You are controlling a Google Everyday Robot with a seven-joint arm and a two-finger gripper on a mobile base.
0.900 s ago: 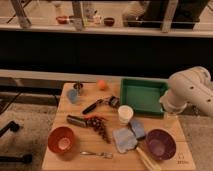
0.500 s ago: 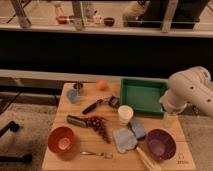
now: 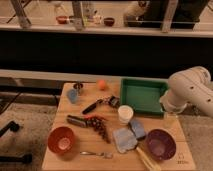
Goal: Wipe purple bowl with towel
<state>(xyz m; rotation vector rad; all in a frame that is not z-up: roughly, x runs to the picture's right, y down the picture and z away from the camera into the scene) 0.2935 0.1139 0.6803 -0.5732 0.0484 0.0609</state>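
Note:
The purple bowl point(image 3: 160, 144) stands upright at the front right of the wooden table point(image 3: 60, 162), showing its paler inside. The towel point(image 3: 124, 140), a pale grey-blue cloth, lies flat just left of the bowl. A smaller, bluer pad point(image 3: 137, 128) touches the towel's far right corner. My white arm point(image 3: 189, 91) reaches in from the right. My gripper point(image 3: 169, 118) is at the arm's lower end by the table's right edge. It is beyond the purple bowl, near the green tray's front right corner, and apart from both bowl and towel.
A green tray point(image 3: 142, 95) sits at the back right, with a white cup point(image 3: 125, 114) in front of it. An orange-red bowl point(image 3: 62, 140), grapes point(image 3: 100, 126), a black-handled tool point(image 3: 95, 106), an orange ball point(image 3: 101, 85), a blue cup point(image 3: 73, 96), a spoon point(image 3: 97, 154) and a wooden stick point(image 3: 145, 159) lie around the table.

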